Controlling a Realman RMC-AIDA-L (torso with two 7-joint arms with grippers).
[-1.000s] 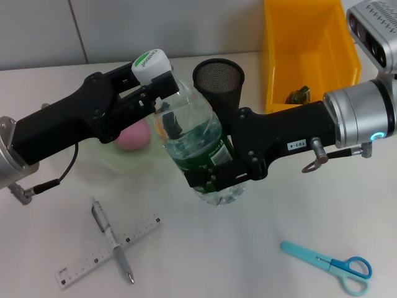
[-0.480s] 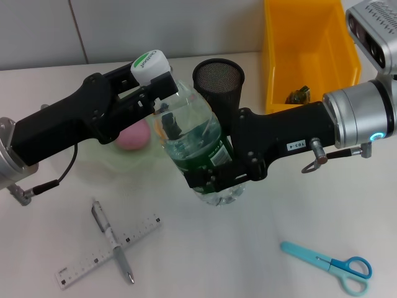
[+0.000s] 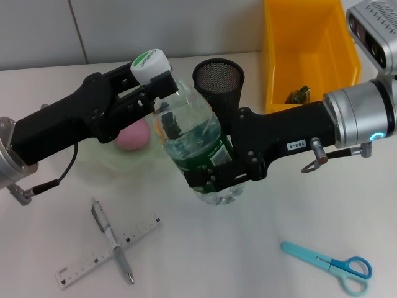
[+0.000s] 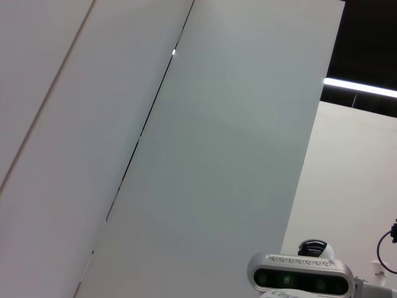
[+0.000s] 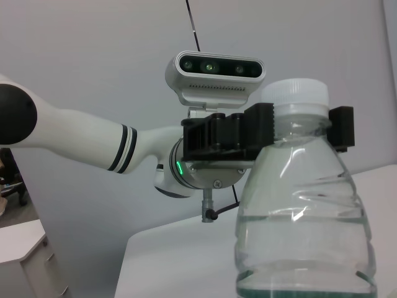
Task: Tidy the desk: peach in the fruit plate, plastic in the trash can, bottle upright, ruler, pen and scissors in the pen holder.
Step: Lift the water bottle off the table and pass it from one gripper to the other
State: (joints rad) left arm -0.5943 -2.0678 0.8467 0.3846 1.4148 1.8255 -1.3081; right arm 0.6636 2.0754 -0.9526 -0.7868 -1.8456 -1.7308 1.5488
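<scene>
The bottle [image 3: 197, 141] is nearly upright in the air above the desk's [image 3: 260, 248] middle, white cap up, held by both grippers. My left gripper [image 3: 161, 85] is shut on its neck just under the cap; the right wrist view shows this grip [image 5: 299, 127] on the bottle [image 5: 304, 230]. My right gripper [image 3: 214, 175] is shut on the lower body at the green label. The peach [image 3: 133, 135] lies in the fruit plate [image 3: 102, 158], partly behind my left arm. The pen [image 3: 112, 241] lies across the ruler [image 3: 87, 261] at the front left. The scissors [image 3: 329, 266] lie at the front right.
The pen holder [image 3: 218, 84] stands just behind the bottle. The trash can [image 3: 310, 43] stands at the back right with a small crumpled item [image 3: 298, 95] inside. The left wrist view shows only a wall and a camera housing [image 4: 301, 279].
</scene>
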